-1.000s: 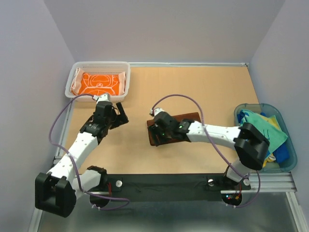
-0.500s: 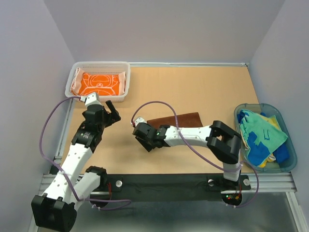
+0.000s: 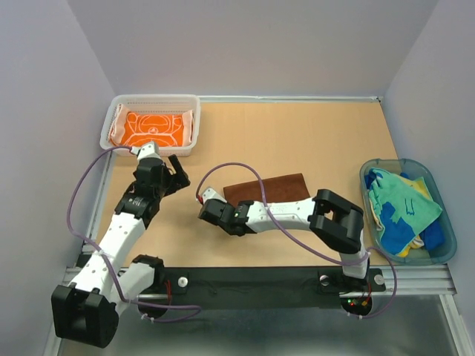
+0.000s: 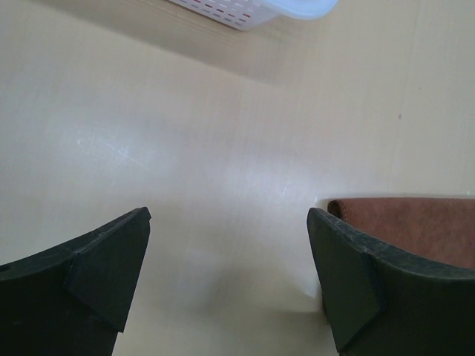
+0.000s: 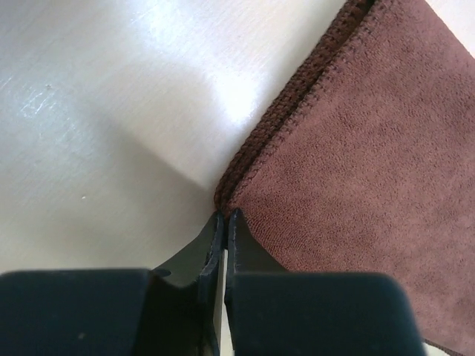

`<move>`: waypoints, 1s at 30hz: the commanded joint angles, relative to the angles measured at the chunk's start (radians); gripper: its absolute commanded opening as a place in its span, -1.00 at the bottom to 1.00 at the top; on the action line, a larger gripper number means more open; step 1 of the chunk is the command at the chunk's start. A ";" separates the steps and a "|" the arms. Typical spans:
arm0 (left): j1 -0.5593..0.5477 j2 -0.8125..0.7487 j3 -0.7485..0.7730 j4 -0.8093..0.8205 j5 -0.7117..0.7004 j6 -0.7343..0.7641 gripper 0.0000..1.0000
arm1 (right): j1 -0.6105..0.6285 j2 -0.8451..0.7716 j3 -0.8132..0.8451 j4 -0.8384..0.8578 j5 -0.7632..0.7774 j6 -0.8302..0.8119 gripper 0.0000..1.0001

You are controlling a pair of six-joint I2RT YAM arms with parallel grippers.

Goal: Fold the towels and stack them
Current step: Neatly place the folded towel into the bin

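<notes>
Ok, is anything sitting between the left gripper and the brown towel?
Nothing visible does. Only bare table lies between the open left gripper and the brown towel. The right gripper is shut right at the hem of the towel's left end.

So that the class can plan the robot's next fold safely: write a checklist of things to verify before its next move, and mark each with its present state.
1. Right gripper shut at the hemmed edge of the dark brown terry towel: ok.
2. Cloth actually pinched in that grip: cannot tell.
3. Left gripper open above the tan table: ok.
4. Brown towel lying flat: ok.
5. Orange circle-patterned towel folded inside the white mesh basket: ok.
</notes>
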 commanded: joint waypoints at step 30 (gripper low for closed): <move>-0.307 0.422 -0.306 0.773 0.384 -0.686 0.97 | -0.108 -0.365 -0.266 0.298 -0.092 0.118 -0.99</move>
